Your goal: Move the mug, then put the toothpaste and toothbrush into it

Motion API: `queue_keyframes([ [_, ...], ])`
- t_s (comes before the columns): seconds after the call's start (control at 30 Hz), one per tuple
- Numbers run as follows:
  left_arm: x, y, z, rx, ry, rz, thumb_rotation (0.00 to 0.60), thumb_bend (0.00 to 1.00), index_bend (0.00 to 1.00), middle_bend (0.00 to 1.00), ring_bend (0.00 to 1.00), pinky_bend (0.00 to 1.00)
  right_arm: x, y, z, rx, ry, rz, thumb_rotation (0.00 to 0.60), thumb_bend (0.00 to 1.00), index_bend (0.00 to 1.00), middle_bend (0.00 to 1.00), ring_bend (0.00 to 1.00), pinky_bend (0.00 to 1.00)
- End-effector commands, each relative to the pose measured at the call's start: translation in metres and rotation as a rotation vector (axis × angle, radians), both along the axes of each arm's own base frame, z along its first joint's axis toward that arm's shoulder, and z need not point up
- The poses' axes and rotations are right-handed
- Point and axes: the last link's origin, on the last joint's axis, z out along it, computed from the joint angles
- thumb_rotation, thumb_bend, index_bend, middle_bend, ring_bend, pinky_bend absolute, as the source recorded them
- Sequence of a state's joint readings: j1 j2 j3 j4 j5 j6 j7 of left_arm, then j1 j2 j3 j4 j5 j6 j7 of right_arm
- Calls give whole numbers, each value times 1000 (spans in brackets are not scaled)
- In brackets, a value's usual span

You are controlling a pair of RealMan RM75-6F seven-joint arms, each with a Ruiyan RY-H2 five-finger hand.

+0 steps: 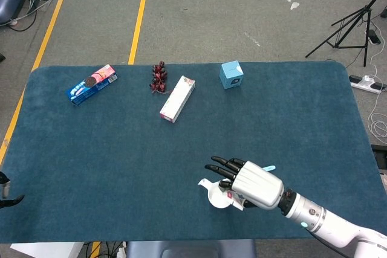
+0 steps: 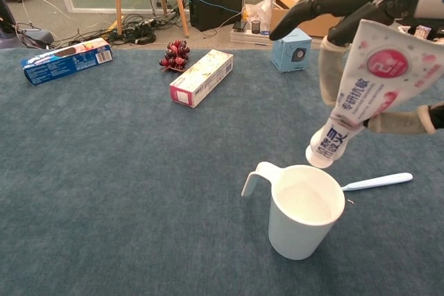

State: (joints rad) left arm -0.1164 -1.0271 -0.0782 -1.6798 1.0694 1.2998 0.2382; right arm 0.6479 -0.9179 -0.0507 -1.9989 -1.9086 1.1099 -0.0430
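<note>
A white mug (image 2: 300,214) stands upright near the table's front edge, handle to the left; in the head view the mug (image 1: 213,193) is partly hidden under my right hand (image 1: 253,185). That right hand (image 2: 378,19) holds a white toothpaste tube (image 2: 360,91) cap down, the cap just above the mug's rim. A light blue toothbrush (image 2: 377,181) lies flat on the cloth right of the mug; only the toothbrush tip (image 1: 269,167) shows in the head view. My left hand shows at the left edge of the head view.
Further back on the blue cloth (image 1: 109,161) lie a white and pink carton (image 1: 177,98), a bunch of dark grapes (image 1: 159,77), a small blue box (image 1: 231,74) and a blue snack pack (image 1: 91,84).
</note>
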Motion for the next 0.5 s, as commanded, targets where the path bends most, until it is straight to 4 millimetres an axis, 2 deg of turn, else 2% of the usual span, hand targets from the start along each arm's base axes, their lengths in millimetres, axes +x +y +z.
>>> queue_keyframes([
  [0.03, 0, 0, 0, 0, 0, 0, 600, 0, 883, 478, 425, 555, 1, 0, -4, 18, 0, 7, 600, 246, 612, 153, 41, 328],
  [0.5, 0, 0, 0, -2, -3, 1, 600, 0, 883, 478, 425, 555, 1, -3, -24, 74, 28, 8, 600, 246, 612, 153, 41, 328],
])
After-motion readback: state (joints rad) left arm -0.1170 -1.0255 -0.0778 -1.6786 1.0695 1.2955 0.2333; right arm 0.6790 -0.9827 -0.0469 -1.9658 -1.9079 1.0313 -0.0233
